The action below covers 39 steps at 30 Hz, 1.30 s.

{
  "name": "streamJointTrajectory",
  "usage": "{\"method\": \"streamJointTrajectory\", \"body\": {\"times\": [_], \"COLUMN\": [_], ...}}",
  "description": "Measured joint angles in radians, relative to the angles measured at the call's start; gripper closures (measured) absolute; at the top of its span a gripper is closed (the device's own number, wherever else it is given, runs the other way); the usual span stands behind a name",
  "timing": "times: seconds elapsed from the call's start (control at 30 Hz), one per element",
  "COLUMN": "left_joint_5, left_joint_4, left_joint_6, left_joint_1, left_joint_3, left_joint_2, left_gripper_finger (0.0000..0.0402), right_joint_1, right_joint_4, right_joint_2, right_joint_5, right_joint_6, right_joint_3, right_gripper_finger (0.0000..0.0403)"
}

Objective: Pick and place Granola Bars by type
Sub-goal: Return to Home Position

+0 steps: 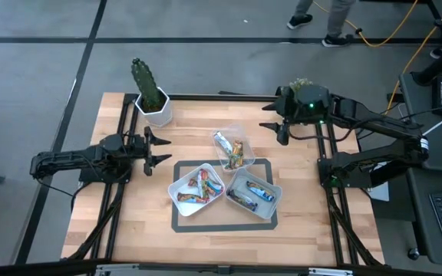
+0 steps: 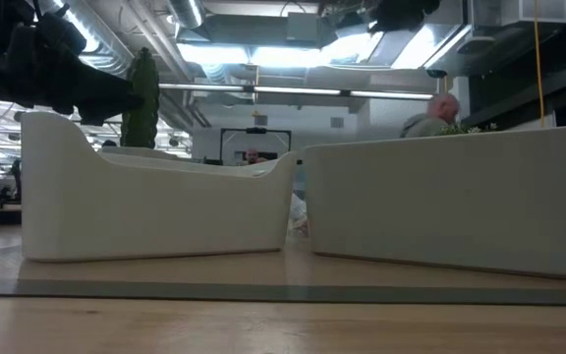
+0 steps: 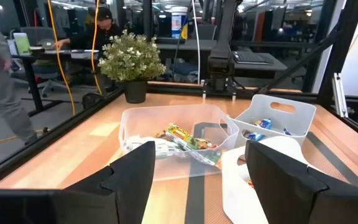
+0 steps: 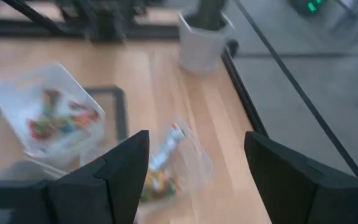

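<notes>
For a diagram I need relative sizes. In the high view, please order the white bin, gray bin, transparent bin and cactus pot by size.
1. White bin and gray bin: they look alike, so I do not rank them.
2. Transparent bin: slightly smaller.
3. Cactus pot: smallest.

Straight ahead of the left gripper (image 1: 166,150), bare wood runs to the transparent bin (image 1: 242,130). The cactus pot (image 1: 156,115) stands close beside it. Open board separates the right gripper (image 1: 275,132) from that bin. The white bin (image 1: 176,185) and gray bin (image 1: 277,192) crowd the middle beyond.
</notes>
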Motion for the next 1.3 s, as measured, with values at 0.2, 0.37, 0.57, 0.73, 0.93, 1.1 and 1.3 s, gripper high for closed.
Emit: {"method": "streamJointTrajectory", "body": {"times": [0.2, 0.37, 0.57, 0.73, 0.93, 1.1, 1.3], "left_joint_5": [0.0, 0.0, 0.0, 0.0, 0.0, 0.0, 0.0], "left_joint_4": [0.0, 0.0, 0.0, 0.0, 0.0, 0.0, 0.0], "left_joint_6": [0.0, 0.0, 0.0, 0.0, 0.0, 0.0, 0.0], "left_joint_1": [0.0, 0.0, 0.0, 0.0, 0.0, 0.0, 0.0], "left_joint_3": [0.0, 0.0, 0.0, 0.0, 0.0, 0.0, 0.0], "left_joint_2": [0.0, 0.0, 0.0, 0.0, 0.0, 0.0, 0.0], "left_gripper_finger": [0.0157, 0.0159, 0.0158, 0.0159, 0.0159, 0.0158, 0.0159], "right_joint_1": [0.0, 0.026, 0.207, 0.309, 0.319, 0.319, 0.319], "right_joint_4": [0.221, 0.488, 0.862, 1.003, 1.074, 1.098, 1.093], "right_joint_2": [-0.063, -0.237, -0.394, -0.446, -0.527, -0.599, -0.659], "right_joint_5": [-0.195, -0.187, 0.093, 0.117, 0.018, -0.009, -0.065], "right_joint_6": [-0.023, 0.065, 0.171, 0.206, 0.265, 0.257, 0.23], "right_joint_3": [-0.071, -0.345, -0.7, -0.903, -1.05, -1.138, -1.212], "right_gripper_finger": [0.0138, 0.0138, 0.0154, 0.0171, 0.0184, 0.0203, 0.0224]}}
